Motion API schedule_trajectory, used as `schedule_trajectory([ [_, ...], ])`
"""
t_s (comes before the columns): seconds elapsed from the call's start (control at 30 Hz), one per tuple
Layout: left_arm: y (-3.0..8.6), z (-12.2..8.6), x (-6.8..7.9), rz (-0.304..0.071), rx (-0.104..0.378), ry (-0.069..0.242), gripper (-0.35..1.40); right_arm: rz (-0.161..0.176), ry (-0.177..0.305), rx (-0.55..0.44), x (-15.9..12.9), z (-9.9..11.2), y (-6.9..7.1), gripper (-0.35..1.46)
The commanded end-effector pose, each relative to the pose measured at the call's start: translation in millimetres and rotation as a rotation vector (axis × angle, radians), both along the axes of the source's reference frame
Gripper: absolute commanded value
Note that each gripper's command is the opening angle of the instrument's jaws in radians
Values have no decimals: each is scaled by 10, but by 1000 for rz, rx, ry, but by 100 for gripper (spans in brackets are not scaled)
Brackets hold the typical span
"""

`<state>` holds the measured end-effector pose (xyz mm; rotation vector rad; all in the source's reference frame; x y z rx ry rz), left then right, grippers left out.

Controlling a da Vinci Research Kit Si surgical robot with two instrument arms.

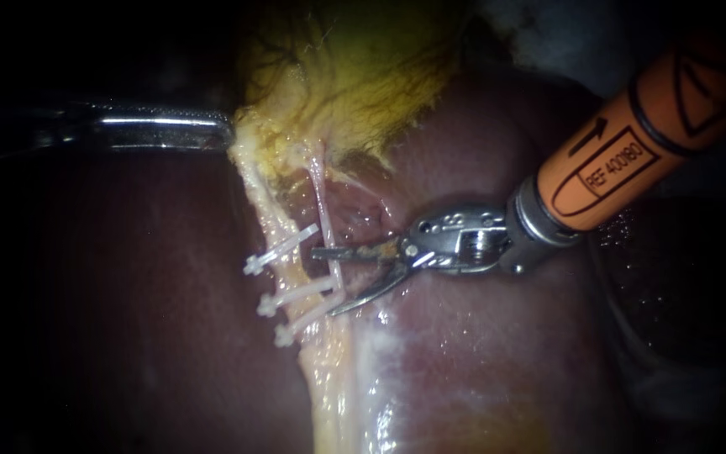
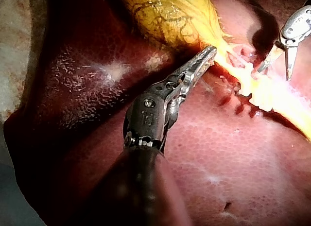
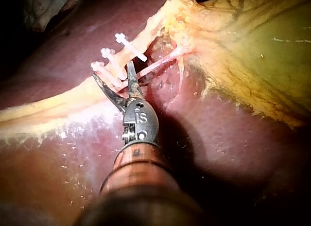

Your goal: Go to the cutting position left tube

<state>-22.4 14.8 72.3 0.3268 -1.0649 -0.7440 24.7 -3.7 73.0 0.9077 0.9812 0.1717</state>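
The left tube (image 1: 264, 202) is a pale yellow strip lying on the dark red liver (image 1: 481, 353). Its long way runs from the gallbladder (image 1: 363, 76) at the top down toward the bottom, leaning a little to the right as it goes. Three white clips (image 1: 283, 248) sit across it. A thin pink tube (image 1: 323, 197) runs close beside it. The right instrument (image 1: 321, 282) holds its two blades wide apart, with the tips at the thin pink tube, just beside the clips. The left instrument (image 2: 208, 53) pinches the gallbladder's edge.
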Motion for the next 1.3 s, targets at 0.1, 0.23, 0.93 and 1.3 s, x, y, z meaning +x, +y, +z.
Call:
schedule_trajectory([
  [0.1,0,0,0,0,0,0,-35,-11,-11,20,-1,13,1,131],
  [0.23,-1,0,0,0,-1,1,-35,-7,-35,47,1,29,2,131],
  [0.93,-2,1,-2,-1,-2,1,-35,-38,64,266,49,50,0,129],
  [1.3,-2,2,-3,-2,-2,2,-35,-25,120,328,84,41,-8,131],
])
